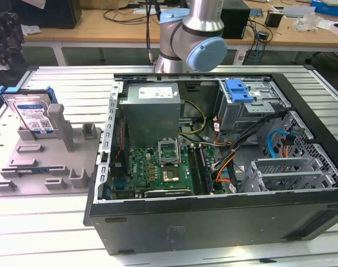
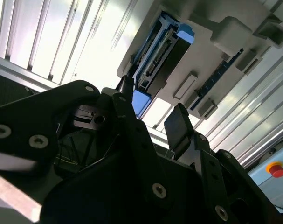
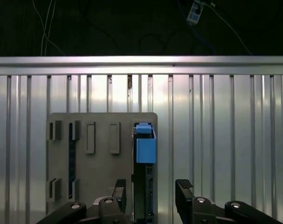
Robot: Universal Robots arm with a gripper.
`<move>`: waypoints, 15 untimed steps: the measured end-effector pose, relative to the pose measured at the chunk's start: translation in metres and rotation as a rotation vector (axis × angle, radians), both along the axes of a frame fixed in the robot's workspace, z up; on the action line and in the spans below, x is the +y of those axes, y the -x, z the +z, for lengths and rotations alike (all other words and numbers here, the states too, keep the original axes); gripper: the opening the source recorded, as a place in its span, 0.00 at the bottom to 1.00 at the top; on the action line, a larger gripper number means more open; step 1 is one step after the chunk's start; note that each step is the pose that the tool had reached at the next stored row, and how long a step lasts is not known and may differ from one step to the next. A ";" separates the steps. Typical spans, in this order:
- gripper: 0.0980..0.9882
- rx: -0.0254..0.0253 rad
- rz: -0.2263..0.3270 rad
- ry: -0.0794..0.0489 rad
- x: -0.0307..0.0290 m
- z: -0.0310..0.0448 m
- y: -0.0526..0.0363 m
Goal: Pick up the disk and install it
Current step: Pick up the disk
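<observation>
My claw (image 3: 150, 189) is spread wide and grips nothing. In the first wrist view its two black fingers (image 3: 184, 189) stand on either side of the disk (image 3: 145, 149), which I see edge-on, with a strip of bare space between each finger and the blue carrier. So there is no contact that I can make out. In the second wrist view the claw (image 2: 153, 105) shows the same open gap, and the disk (image 2: 162, 51) lies beyond the fingertips rather than between the pads.

The disk (image 1: 32, 114) stands upright on its edge in the grey holder (image 1: 46, 167), at the holder's far corner on the exterior view's left, with its white-and-blue label facing the camera. The holder (image 3: 99, 163) sits flat on the slatted metal table (image 1: 57, 83), just beside the open computer case (image 1: 185, 222). The case lies on its side with the board and cables exposed, and a blue latch piece (image 1: 238, 92) sits on top of the metal drive cage.
</observation>
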State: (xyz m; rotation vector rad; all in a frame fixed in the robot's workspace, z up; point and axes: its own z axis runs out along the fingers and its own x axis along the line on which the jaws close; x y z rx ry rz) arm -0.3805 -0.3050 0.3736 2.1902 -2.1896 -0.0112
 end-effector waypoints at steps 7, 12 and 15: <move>0.50 -0.0004 -0.001 0.000 -0.0011 -0.0034 0.0086; 0.50 -0.0004 -0.005 0.000 -0.0025 -0.0070 0.0115; 0.50 -0.0004 -0.005 0.000 -0.0038 -0.0093 0.0122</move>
